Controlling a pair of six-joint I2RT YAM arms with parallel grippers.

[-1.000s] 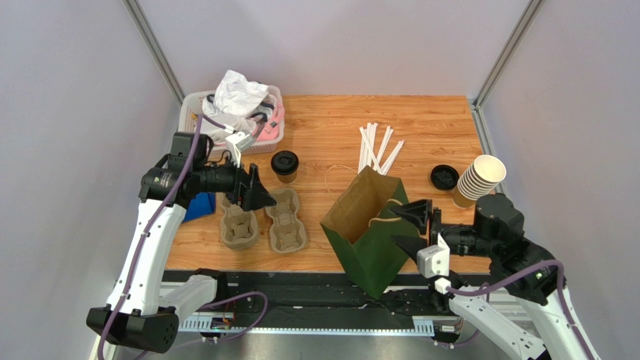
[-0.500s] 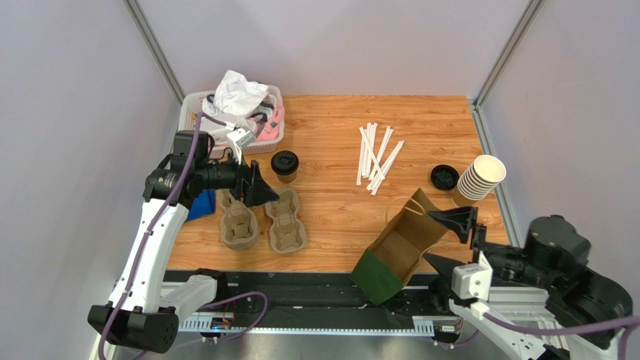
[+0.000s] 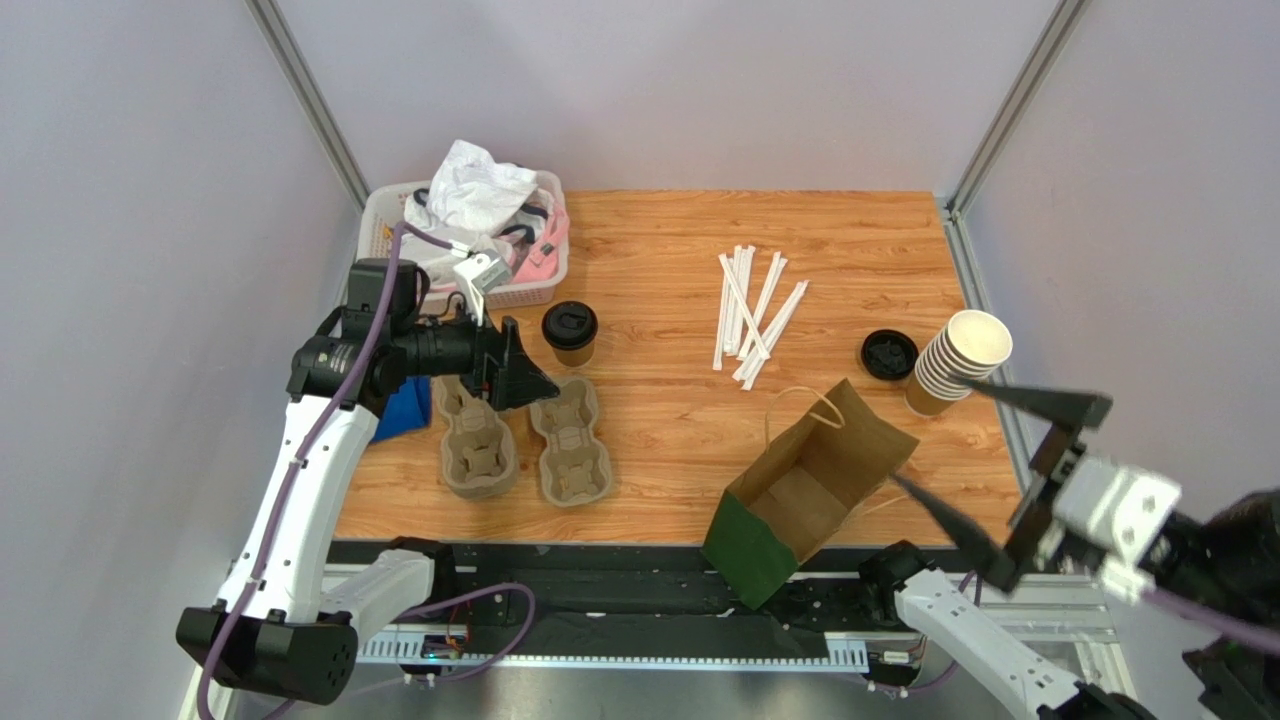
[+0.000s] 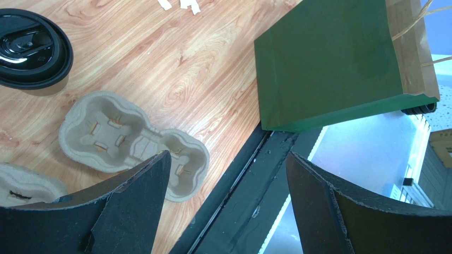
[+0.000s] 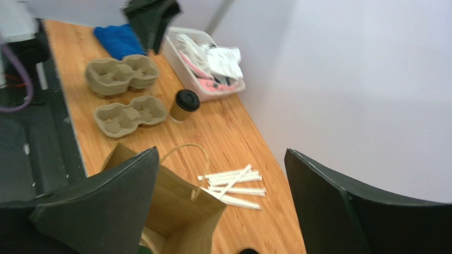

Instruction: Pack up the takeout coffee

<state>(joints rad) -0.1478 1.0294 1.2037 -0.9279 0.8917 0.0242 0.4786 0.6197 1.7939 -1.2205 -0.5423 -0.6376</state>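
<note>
Left of the bag (image 3: 812,488), well apart, the coffee cup (image 3: 570,332) stands lidded, unpacked. I've got L gripper (image 4: 228,156) spread wide & empty on that same side, prob. for the grab. R gripper (image 3: 932,432), just right of the bag, gapes too, so bag lies tipped, unheld.

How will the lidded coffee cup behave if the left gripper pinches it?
The coffee cup looks like thin kraft paper, so its wall probably dents under a hard pinch. It stands upright, so a high push near the black lid may tip it. Fill unseen: weight unclear.
</note>
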